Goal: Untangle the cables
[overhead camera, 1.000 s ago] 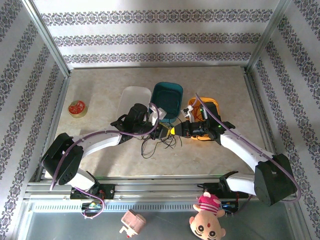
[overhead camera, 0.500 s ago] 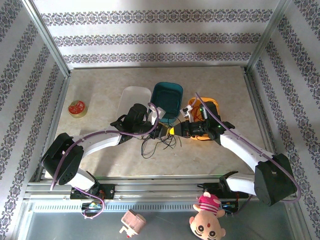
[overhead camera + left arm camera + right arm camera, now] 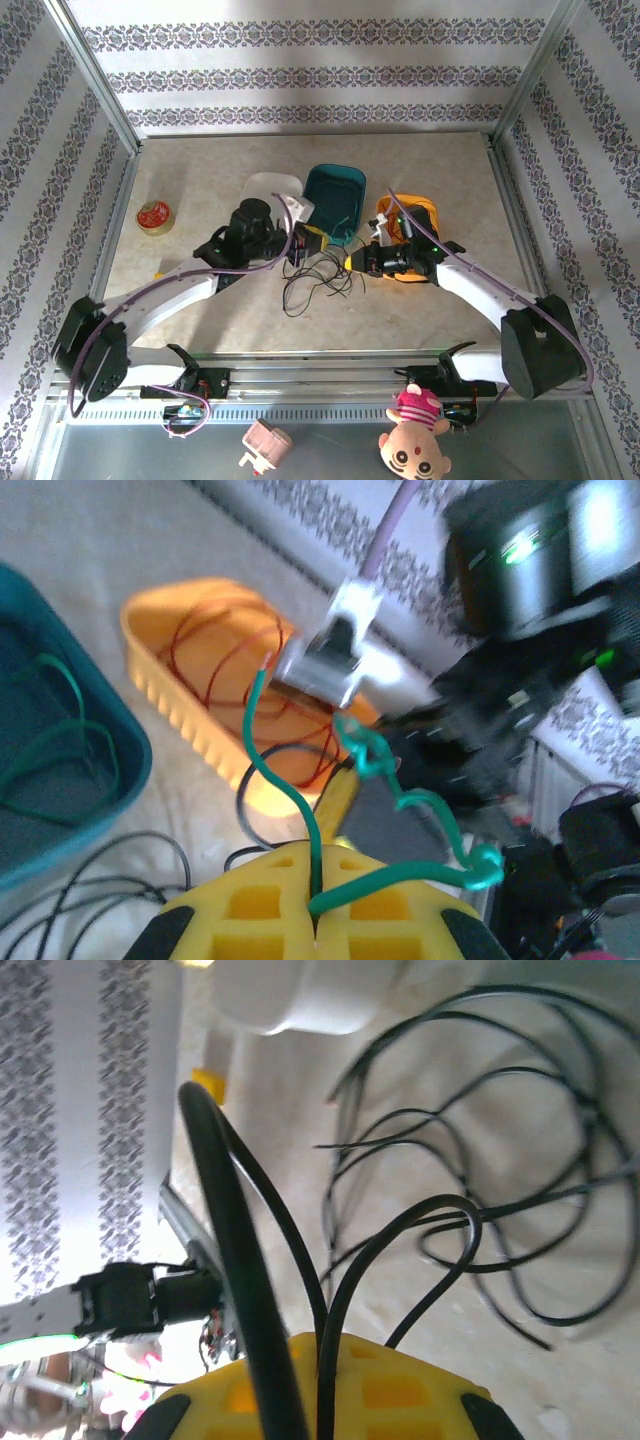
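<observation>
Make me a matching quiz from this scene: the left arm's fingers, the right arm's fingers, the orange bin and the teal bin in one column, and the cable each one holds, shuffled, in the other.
Column one
1. left fingers
2. right fingers
3. orange bin
4. teal bin

Column two
A. red cable, coiled inside
B. black cable, clamped
C. green cable loops, lying loose inside
D. kinked green cable, clamped

Pairs: 1-D, 2-B, 3-A, 4-C
</observation>
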`<state>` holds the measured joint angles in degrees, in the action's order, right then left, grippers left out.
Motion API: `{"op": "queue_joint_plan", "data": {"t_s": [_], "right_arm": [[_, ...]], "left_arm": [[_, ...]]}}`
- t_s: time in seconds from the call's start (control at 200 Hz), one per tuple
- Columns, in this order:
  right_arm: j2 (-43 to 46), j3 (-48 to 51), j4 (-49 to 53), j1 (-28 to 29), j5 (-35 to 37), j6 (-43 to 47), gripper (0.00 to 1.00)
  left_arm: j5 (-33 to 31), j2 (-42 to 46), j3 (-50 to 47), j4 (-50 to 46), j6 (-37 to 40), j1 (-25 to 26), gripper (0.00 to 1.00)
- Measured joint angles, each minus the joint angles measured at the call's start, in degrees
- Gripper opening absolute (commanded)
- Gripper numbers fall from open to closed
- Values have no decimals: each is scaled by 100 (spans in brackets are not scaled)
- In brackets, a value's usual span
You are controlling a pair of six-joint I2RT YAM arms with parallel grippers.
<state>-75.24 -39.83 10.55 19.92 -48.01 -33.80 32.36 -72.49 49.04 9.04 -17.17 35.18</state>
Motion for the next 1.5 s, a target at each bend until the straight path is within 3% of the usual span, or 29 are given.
{"op": "queue_joint_plan", "data": {"t_s": [0.325,0.425,0.585,0.605,0.65,0.735,0.825,0.879,1.029,1.199,1.374,1.499], "right_arm": [[-330,319,57,-332,426,-103,0],[-330,321,52,-315,424,-96,0],[-243,321,83,-70,428,-52,0],[-192,321,101,-28,428,-46,0],[-66,321,127,48,428,-35,0],[234,321,173,131,426,-9,0],[551,319,256,131,431,63,0],[732,315,308,131,452,83,0],[979,173,452,131,529,120,0],[680,-455,616,260,693,267,0],[-656,-1779,649,835,901,387,0],[-1952,-3161,680,1202,1084,387,0]], "left_arm": [[203,632,435,-13,-374,-833,0],[184,63,863,-39,-439,-887,0],[140,-1786,1729,-92,-590,-896,0],[111,-2063,1829,-90,-605,-896,5],[28,-2551,2013,-114,-640,-894,27],[-157,-3300,2277,-127,-688,-896,55],[-337,-3703,2522,-214,-713,-896,72],[-437,-3738,2618,-247,-647,-896,77],[-929,-3185,2673,-511,-468,-896,87],[-1899,-1646,2175,-1051,-398,-901,90],[-3241,-203,1377,-2251,-629,-955,91],[-3773,393,546,-3049,-1032,-1305,91]]}}
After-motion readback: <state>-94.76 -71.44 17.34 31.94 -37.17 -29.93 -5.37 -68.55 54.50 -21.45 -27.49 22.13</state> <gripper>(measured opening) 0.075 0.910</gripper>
